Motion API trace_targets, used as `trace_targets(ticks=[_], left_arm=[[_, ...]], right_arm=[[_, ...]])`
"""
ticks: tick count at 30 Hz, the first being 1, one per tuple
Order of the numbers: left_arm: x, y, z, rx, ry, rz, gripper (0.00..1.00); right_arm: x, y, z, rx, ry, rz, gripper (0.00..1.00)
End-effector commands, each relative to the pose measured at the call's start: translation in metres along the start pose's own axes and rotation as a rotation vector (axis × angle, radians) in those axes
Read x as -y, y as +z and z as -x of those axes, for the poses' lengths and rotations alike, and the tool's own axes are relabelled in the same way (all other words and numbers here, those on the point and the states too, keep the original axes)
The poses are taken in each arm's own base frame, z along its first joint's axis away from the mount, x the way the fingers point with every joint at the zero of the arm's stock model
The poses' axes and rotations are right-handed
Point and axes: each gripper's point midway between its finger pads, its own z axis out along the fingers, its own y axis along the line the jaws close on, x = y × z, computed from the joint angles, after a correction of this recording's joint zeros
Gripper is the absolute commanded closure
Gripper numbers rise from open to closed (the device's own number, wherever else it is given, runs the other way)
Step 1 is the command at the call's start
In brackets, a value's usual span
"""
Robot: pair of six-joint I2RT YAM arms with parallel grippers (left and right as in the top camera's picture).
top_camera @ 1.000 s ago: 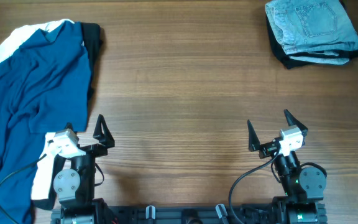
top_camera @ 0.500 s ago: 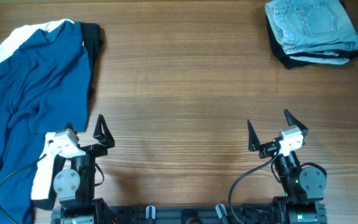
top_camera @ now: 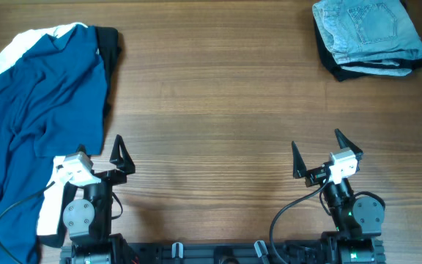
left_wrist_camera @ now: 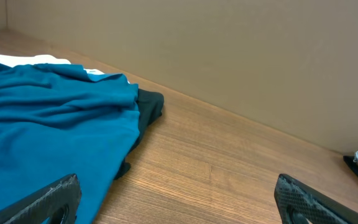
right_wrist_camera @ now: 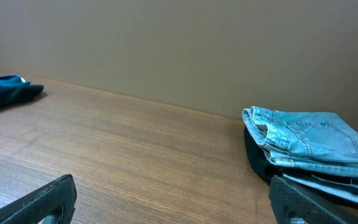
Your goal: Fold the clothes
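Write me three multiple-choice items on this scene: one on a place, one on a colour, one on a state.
1. Where do the folded jeans lie on the table?
A. At its far right corner
B. At its middle
C. Between the two arms

2. What colour is the big shirt spread at the left?
A. Red
B. Green
C. Deep blue

3. How do the left claw and the right claw stand?
A. Both shut on cloth
B. Both open and empty
C. One open, one shut

Answers:
1 A: the overhead view shows the jeans in the far right corner.
2 C: deep blue cloth lies uppermost there.
3 B: each claw's fingers are spread wide, with nothing between them.
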Motion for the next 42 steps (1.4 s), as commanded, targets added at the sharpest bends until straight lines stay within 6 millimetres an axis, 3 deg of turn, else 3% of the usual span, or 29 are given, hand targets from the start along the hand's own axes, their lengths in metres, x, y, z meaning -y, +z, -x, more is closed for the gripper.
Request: trace_targets(ticks=[1, 37, 42], left_arm=[[0.000, 0.000, -0.002, -0.004, -0.001, 0.001, 0.00], [0.001, 0.000, -0.003, -0.005, -0.009, -0.004, 0.00], [0.024, -0.002, 0.001, -0.007, -0.004, -0.134, 0.00]], right_arm=[[0.001, 0.000, 0.001, 0.007, -0.011, -0.007, 0.00], [0.001, 0.000, 0.005, 0.019, -0.014, -0.008, 0.00], [0.000, -0.005, 0.048, 0.196, -0.080, 0.001, 0.00]])
